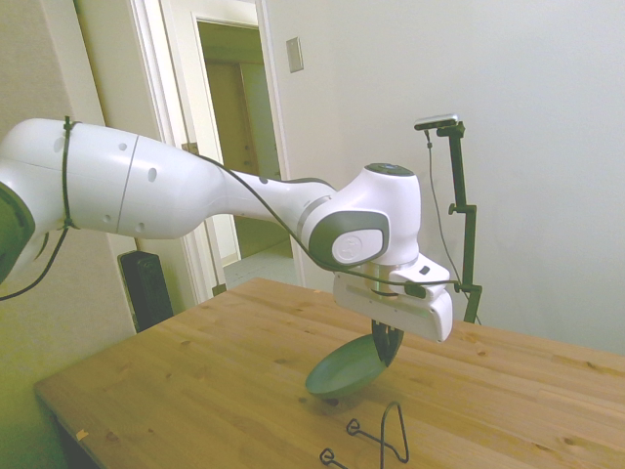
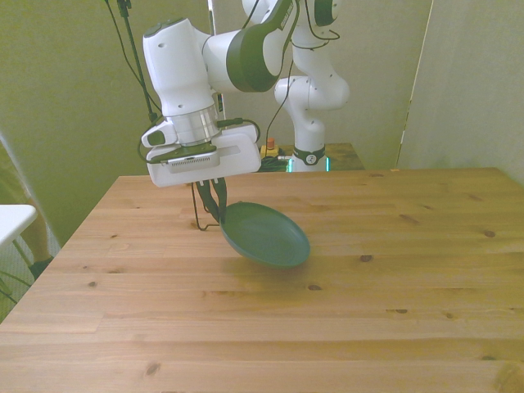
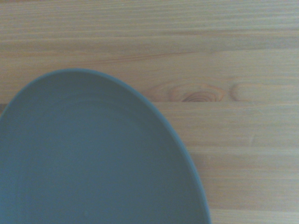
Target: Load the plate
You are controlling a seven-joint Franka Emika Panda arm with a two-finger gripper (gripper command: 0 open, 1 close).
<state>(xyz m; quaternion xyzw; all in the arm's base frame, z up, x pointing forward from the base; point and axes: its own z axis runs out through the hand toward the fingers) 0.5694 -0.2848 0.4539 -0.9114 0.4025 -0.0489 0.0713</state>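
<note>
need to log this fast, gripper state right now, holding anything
Gripper: shut on the plate, gripping its rim; the plate hangs tilted above the table.

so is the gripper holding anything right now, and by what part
Yes: the gripper is shut on the plate, pinching its rim at one edge. The plate hangs tilted above the table.

plate (image 2: pixel 266 237) matte grey-teal, smooth, faint concentric rings inside, looks ceramic or plastic; worktop (image 2: pixel 393 311) pale wood planks, visible grain and dark knots, low satin sheen; arm (image 1: pixel 146 186) glossy white plastic shell with grey joint covers; wire stand (image 1: pixel 386 440) beside the plate thin black metal wire, smooth
</note>
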